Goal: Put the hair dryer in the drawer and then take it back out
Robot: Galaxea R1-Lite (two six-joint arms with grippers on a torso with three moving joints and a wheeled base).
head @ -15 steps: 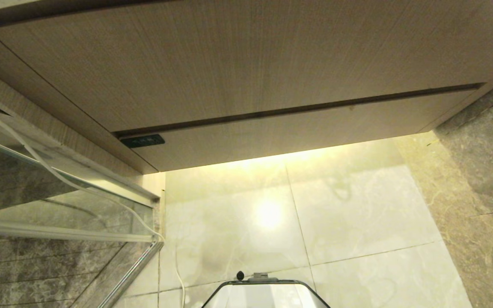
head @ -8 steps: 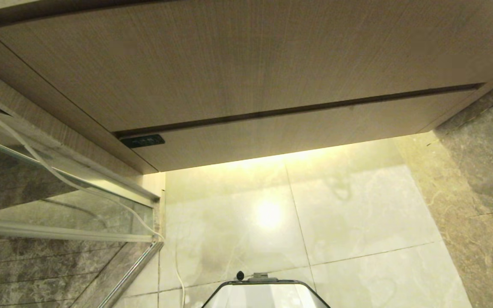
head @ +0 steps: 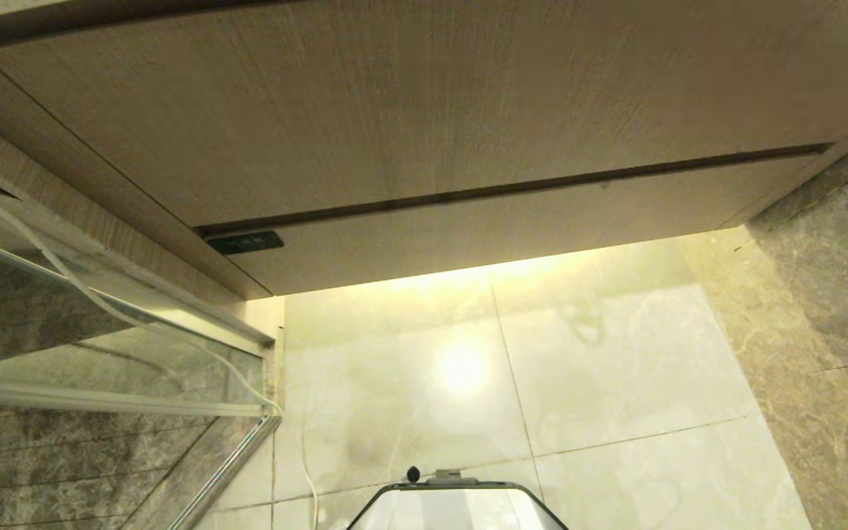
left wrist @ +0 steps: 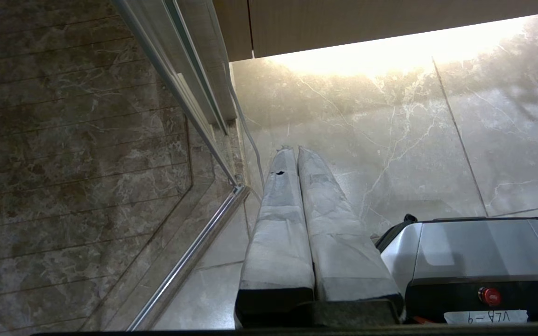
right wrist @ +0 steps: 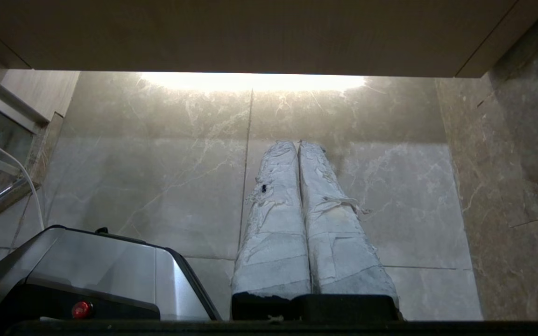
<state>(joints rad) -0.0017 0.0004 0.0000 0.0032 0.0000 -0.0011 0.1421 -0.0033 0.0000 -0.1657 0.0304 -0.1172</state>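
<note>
a: looking at the biggest thing first, that wood-grain cabinet point(head: 424, 118) fills the top of the head view. why is nothing sticking out of it?

b: because the drawer point(head: 512, 228), the shallow flat front under the taller panel, sits flush and closed, with only a thin dark gap line above it. it has no handle, so my guess is it must be opened by its edge or by a push.

a: and the floor point(head: 601, 383)?

b: glossy pale marble tiles with thin joints, bright where the light under the cabinet bounces off them. darker veined stone runs up the right side, and a glass panel point(head: 100, 346) in a metal frame stands on the left with a thin white cord point(head: 137, 324) trailing down beside it.

a: the robot's silver base point(head: 457, 508) shows at the bottom edge. where are the arms?

b: both hang low beside the base, pointing at the floor, likely parked. the left gripper point(left wrist: 294, 151) has its taped, padded fingers pressed together on nothing; the right gripper point(right wrist: 297, 144) is the same, its wrapping frayed.

a: and the hair dryer?

b: not visible in any view, so i cannot tell where it is. the task looks barely begun.
</note>
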